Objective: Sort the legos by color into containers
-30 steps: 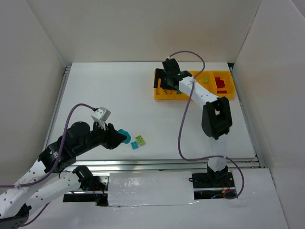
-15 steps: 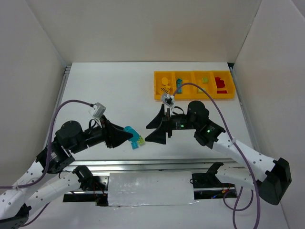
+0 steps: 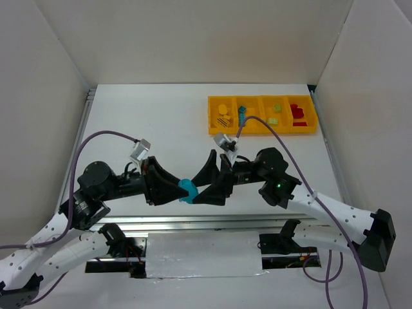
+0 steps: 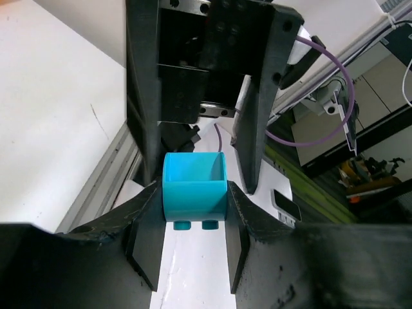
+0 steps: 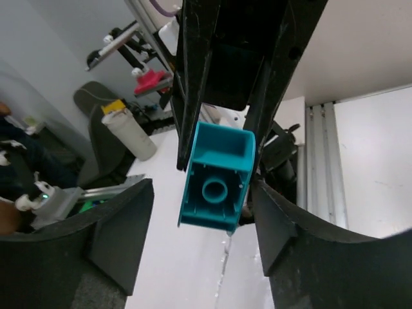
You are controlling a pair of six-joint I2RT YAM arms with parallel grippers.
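The left end effector (image 3: 179, 191) is clamped on a teal brick (image 3: 187, 190) near the counter's (image 3: 148, 129) 6 o'clock edge. The right end effector (image 3: 202, 182) faces it from 3 o'clock, closing with the brick between its fingers, not yet gripping it. The yellow tray (image 3: 257, 132) sits at 1 o'clock, with red bricks (image 3: 297, 113) in its rightmost compartment.

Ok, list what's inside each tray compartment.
Left to right in the tray: yellow pieces and a striped one; a blue brick; two green bricks; red bricks. A cable crosses the middle compartments' near edge, hiding anything under it.
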